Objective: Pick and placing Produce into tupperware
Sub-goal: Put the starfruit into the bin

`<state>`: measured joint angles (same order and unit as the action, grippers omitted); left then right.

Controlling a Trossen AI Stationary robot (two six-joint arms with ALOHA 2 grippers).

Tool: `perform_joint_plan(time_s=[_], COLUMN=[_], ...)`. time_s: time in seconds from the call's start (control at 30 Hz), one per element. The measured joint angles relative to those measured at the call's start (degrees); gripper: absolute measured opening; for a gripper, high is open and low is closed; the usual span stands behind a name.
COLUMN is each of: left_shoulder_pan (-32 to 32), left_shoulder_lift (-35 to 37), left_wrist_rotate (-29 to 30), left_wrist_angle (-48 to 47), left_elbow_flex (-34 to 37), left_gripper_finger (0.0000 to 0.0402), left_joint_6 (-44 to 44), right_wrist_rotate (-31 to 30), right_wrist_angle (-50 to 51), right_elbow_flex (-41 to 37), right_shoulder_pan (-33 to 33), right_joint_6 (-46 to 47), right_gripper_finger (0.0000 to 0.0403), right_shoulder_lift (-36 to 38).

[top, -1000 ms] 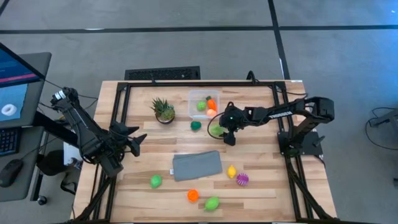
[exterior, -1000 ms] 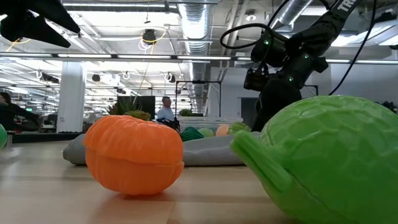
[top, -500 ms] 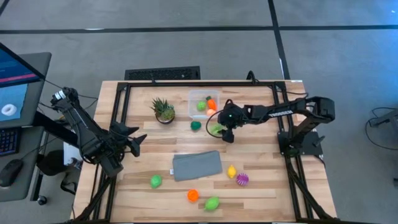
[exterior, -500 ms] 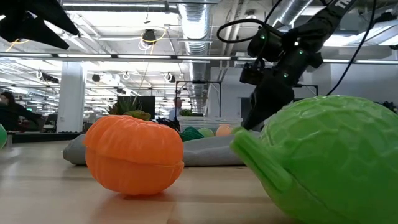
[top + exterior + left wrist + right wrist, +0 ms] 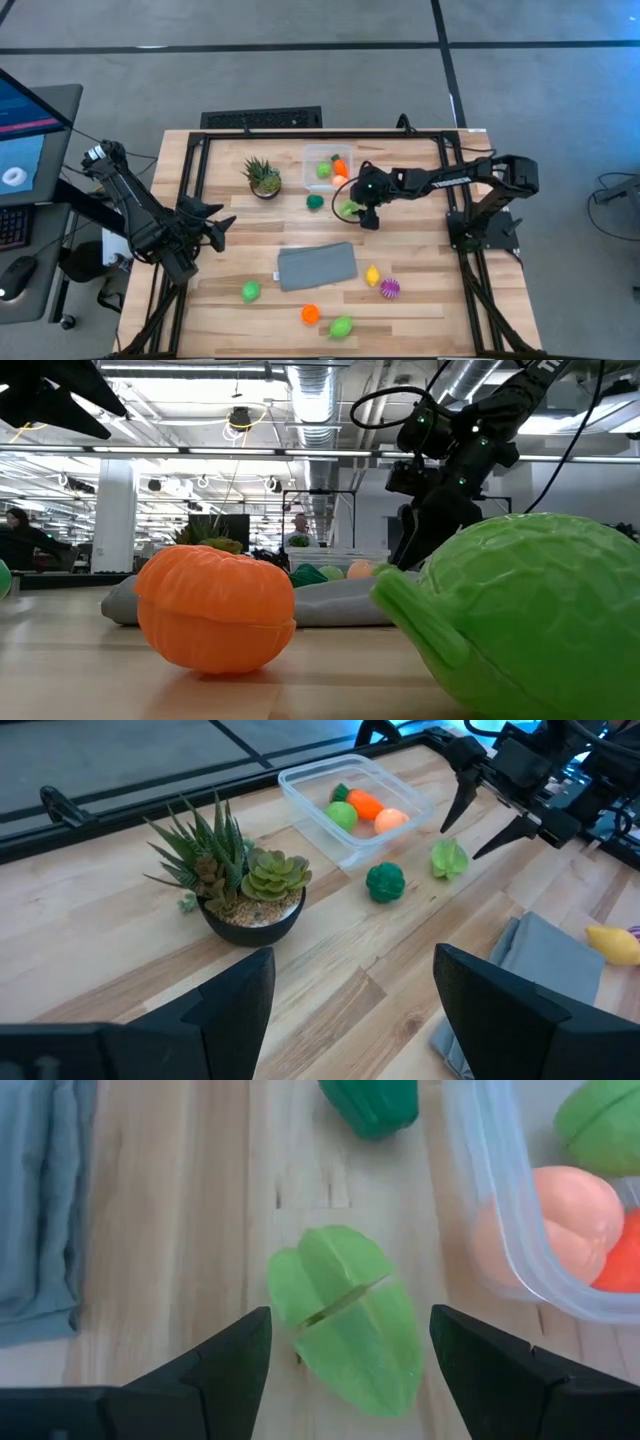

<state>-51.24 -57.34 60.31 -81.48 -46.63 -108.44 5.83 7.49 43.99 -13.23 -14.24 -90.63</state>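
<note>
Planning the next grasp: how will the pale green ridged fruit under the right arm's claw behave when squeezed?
The pale green ridged fruit looks like hard, light plastic, so probably stiff. Its smooth ridges may slip between the open right claw. Lying loose on the table, it could skid when nudged.

An open-plan lab or industrial office: exposed ceiling ducts [image 5: 310, 400], rows of strip lights, people at distant desks [image 5: 20, 540], a monitor [image 5: 25, 125] beside the wooden counter [image 5: 420, 300].
</note>
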Motion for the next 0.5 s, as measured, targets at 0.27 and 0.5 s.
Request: perform_joint_plan(time_s=[0.27, 0.5], left_shoulder_pan=[0.0, 0.0], left_shoulder_lift=[0.0, 0.0], left_wrist_rotate=[0.0, 0.0], left_wrist_angle=[0.0, 0.3], left_elbow_flex=[0.0, 0.0], left_gripper_finger=[0.0263, 0.0263], left_joint_6=[0.0, -0.1], right_wrist_rotate=[0.4, 0.5], right_wrist_angle=[0.2, 0.2], right_elbow_flex=[0.0, 0.0], right_shoulder_pan=[0.0, 0.0], right_joint_6=[-1.2, -2.1], right_gripper_finger=[0.0297, 0.0297], right_shoulder_lift=[-0.6, -0.6])
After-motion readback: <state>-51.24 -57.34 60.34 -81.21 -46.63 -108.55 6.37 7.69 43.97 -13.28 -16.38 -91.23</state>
